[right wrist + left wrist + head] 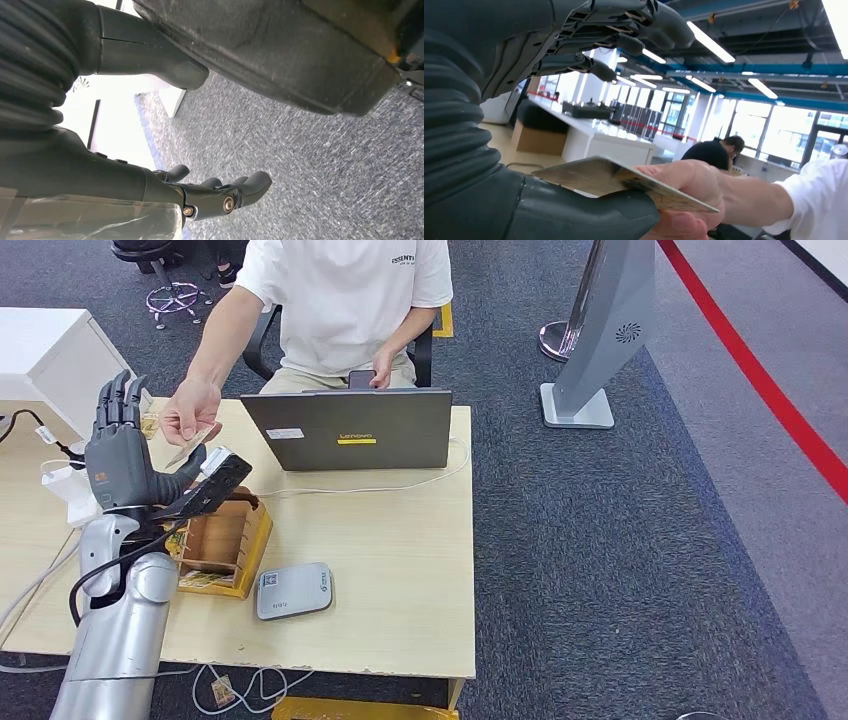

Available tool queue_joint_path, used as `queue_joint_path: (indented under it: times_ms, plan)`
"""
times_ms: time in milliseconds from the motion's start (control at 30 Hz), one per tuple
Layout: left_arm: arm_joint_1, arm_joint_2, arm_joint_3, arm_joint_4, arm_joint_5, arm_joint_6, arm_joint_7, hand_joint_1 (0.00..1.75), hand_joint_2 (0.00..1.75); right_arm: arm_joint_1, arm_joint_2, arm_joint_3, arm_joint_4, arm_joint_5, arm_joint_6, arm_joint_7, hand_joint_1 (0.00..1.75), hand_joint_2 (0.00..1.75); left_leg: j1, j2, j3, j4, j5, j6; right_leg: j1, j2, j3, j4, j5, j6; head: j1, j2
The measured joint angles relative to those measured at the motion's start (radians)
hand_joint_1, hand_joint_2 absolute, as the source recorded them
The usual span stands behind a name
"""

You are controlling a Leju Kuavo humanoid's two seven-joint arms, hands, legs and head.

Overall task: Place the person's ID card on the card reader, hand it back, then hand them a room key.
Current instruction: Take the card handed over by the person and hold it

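My left hand [120, 455] is raised over the table's far left side, fingers straight up and apart from the thumb. A person seated across the table holds an ID card [190, 448] out with one hand [190, 410], right beside my thumb. In the left wrist view the card [594, 177] lies just over my thumb [589, 212], pinched by the person's fingers [684, 190]; my other fingers [624, 30] stand well away from it. The grey-white card reader [293, 590] lies flat near the table's front. My right hand [215, 192] hangs over the carpet and holds nothing.
A wooden box [225, 540] with cards stands between my left arm and the reader, with the black camera mount on my left wrist above it. A grey laptop [350, 430] stands open toward the person. Cables run along the table's left part. A grey stand [600, 340] is on the carpet.
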State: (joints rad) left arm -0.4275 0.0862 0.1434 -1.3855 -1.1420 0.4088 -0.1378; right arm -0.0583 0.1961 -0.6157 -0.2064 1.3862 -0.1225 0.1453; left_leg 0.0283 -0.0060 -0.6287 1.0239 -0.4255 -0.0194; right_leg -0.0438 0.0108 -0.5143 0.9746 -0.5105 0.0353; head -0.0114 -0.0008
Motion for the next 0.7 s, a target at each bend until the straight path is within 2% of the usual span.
queue_joint_path:
  times_ms: [100, 167, 267, 333, 700]
  plan:
    - [-0.001, 0.000, -0.002, 0.000, -0.002, 0.002, 0.001, 1.75, 1.75, 0.000, 0.000, 0.000, 0.000, 0.000, 0.000, 0.000, 0.00, 1.75, 0.000, 0.000, 0.000, 0.000, 0.000, 0.000, 0.000, 0.000, 0.000, 0.000, 0.000, 0.000, 0.000, 0.000]
    - [-0.015, 0.004, -0.041, 0.004, -0.035, 0.034, 0.017, 1.75, 1.75, 0.000, 0.000, 0.006, 0.002, 0.009, 0.002, 0.004, 0.00, 1.75, 0.000, 0.000, 0.000, 0.000, 0.000, 0.000, 0.000, 0.000, 0.000, 0.000, 0.000, 0.000, 0.000, 0.000]
    - [-0.071, 0.014, -0.185, 0.023, -0.157, 0.167, 0.069, 1.75, 1.75, -0.001, 0.002, 0.033, 0.007, 0.050, 0.017, 0.019, 0.00, 1.75, 0.000, 0.000, 0.000, 0.000, 0.000, 0.000, 0.000, 0.000, 0.001, 0.000, 0.000, 0.000, 0.000, 0.000]
    - [-0.096, 0.016, -0.247, 0.039, -0.202, 0.221, 0.086, 1.75, 1.75, -0.001, 0.003, 0.045, 0.008, 0.071, 0.023, 0.026, 0.00, 1.75, 0.000, 0.000, 0.000, 0.000, 0.000, 0.000, 0.000, 0.000, 0.002, 0.000, 0.000, 0.000, 0.000, 0.000]
    - [-0.103, 0.008, -0.304, 0.070, -0.209, 0.242, 0.074, 1.75, 1.75, 0.000, 0.007, 0.065, 0.009, 0.088, 0.033, 0.034, 0.00, 1.75, 0.000, 0.000, 0.000, 0.000, 0.000, 0.000, 0.000, 0.000, 0.001, 0.000, 0.000, 0.000, 0.000, 0.000]
